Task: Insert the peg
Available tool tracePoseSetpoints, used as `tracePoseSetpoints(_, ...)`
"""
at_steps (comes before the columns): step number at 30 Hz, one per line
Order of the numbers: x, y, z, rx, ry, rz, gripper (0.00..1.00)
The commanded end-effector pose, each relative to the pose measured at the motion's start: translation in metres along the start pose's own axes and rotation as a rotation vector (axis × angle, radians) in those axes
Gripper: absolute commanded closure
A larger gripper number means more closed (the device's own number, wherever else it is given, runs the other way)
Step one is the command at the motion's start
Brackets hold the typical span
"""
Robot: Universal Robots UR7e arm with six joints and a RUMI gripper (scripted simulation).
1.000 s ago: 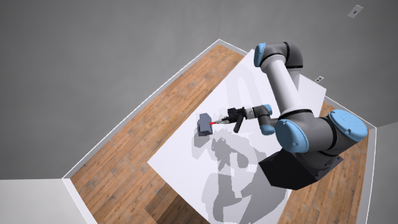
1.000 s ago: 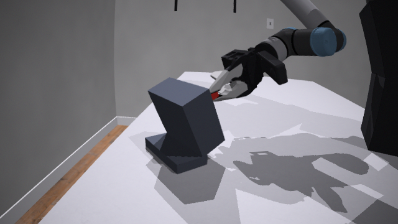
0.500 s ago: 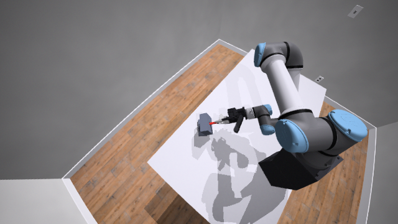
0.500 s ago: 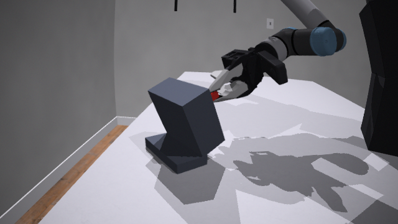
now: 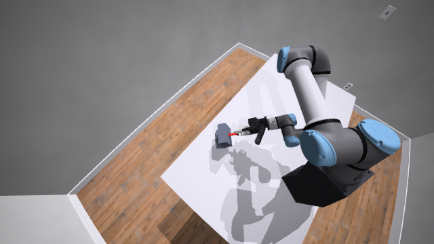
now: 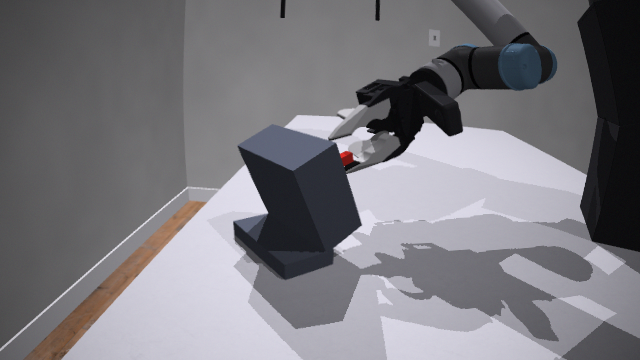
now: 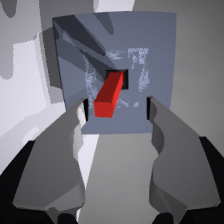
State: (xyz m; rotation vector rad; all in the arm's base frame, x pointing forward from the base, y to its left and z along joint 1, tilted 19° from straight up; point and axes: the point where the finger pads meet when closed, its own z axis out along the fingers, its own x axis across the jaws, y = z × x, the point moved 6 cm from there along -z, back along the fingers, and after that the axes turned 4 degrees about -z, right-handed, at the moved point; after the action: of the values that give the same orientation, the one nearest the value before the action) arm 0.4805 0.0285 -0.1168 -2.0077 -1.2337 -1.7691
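Note:
The dark grey block with the sloped panel (image 5: 223,135) stands on the white table; it also shows in the exterior view (image 6: 300,190) and fills the wrist view (image 7: 116,70). The red peg (image 7: 110,94) has its far end in the panel's hole (image 7: 122,80), and the rest sticks out, slanting toward the lower left. It shows as a short red stub in the top and exterior views (image 5: 232,134) (image 6: 347,158). My gripper (image 7: 117,99) (image 6: 342,150) is open, with a finger on each side of the peg's free end and a gap to each. It hovers just in front of the panel.
The robot's black base (image 5: 322,184) stands at the table's near right corner. Wooden floor (image 5: 135,152) and a low white border surround the table. The arm's shadows lie across the table top.

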Motion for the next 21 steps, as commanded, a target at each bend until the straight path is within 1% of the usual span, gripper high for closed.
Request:
tracePoseSetpoints(1, 0.000, 0.000, 0.000, 0.000, 0.000, -0.001, 0.68)
tracePoseSetpoints(5, 0.000, 0.000, 0.000, 0.000, 0.000, -0.001, 0.63)
tracePoseSetpoints(7, 0.000, 0.000, 0.000, 0.000, 0.000, -0.001, 0.63)
tracePoseSetpoints(12, 0.000, 0.001, -0.001, 0.000, -0.002, -0.001, 0.56)
tracePoseSetpoints(15, -0.003, 0.004, -0.006, -0.001, -0.008, 0.000, 0.51)
tracePoseSetpoints(21, -0.011, 0.011, -0.022, 0.000, -0.026, 0.001, 0.43)
